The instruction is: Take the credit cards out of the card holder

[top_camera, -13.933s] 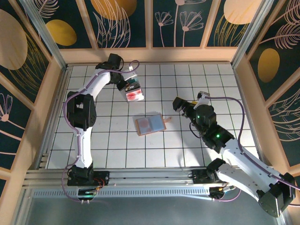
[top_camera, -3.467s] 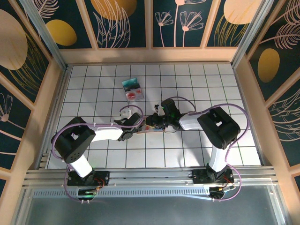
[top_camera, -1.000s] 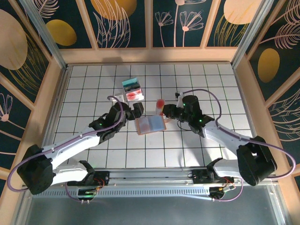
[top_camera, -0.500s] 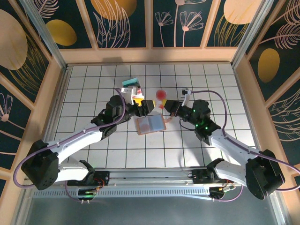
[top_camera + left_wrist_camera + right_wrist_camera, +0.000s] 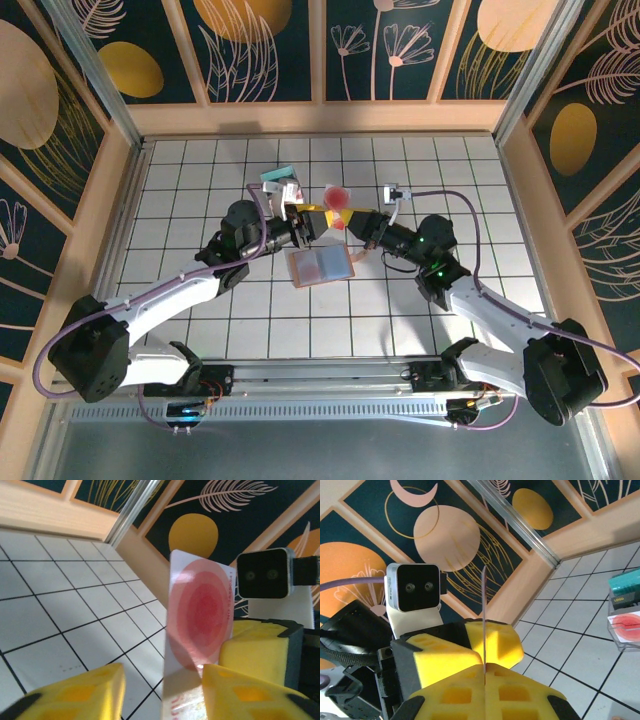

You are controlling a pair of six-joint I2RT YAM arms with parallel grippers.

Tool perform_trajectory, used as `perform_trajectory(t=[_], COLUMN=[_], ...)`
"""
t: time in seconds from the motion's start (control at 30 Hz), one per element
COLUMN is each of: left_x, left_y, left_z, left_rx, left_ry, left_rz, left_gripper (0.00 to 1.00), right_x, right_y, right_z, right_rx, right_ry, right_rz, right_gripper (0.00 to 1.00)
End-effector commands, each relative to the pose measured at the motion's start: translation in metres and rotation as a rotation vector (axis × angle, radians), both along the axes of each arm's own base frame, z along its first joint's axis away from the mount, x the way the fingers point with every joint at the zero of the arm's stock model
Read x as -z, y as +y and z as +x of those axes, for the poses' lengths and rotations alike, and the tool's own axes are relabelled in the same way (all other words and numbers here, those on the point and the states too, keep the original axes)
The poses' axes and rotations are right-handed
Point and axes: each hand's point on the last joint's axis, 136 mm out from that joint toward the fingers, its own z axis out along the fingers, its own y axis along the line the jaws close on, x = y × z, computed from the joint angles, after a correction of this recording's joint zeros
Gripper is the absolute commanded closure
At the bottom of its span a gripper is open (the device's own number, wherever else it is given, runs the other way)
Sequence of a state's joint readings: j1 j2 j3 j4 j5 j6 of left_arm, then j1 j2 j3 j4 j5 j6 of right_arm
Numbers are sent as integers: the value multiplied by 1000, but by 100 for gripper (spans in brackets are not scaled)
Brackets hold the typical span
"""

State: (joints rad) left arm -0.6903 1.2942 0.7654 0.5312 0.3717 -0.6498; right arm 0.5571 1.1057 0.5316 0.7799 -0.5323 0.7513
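Red-ringed card (image 5: 200, 615): upright above the open card holder (image 5: 320, 264).
Right tool (image 5: 484, 672): pinching the card.
Left tool (image 5: 160, 682): spread, straddling the card.

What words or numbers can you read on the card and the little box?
Nothing can be read clearly.
On the credit card, tiny print along its right edge: too small to read.
Near its bottom edge, red lettering: too blurred to read.
On the clear box, a dark label: too blurred to read.
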Motion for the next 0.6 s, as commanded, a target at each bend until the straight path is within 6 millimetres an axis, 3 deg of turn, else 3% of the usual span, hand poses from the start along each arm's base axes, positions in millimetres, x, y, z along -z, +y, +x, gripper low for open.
perform_trajectory(t=[0.0, 0.17, 0.4, 0.57], left_x=[-27, -29, -27, -23], left_y=[-4, -7, -5, 3], left_z=[0, -2, 0, 4], left_rx=[39, 59, 47, 4], left_ry=[-66, -77, -88, -118], left_rz=[-68, -70, -35, 49], left_gripper=[64, 68, 100, 100], right_x=[-13, -9, -3, 6], right_y=[3, 9, 13, 11], right_z=[-8, -8, -5, 3], right_rx=[-56, -93, -106, -58], right_ry=[-42, -31, -12, 17], right_rz=[40, 43, 42, 1], right_gripper=[100, 100, 100, 100])
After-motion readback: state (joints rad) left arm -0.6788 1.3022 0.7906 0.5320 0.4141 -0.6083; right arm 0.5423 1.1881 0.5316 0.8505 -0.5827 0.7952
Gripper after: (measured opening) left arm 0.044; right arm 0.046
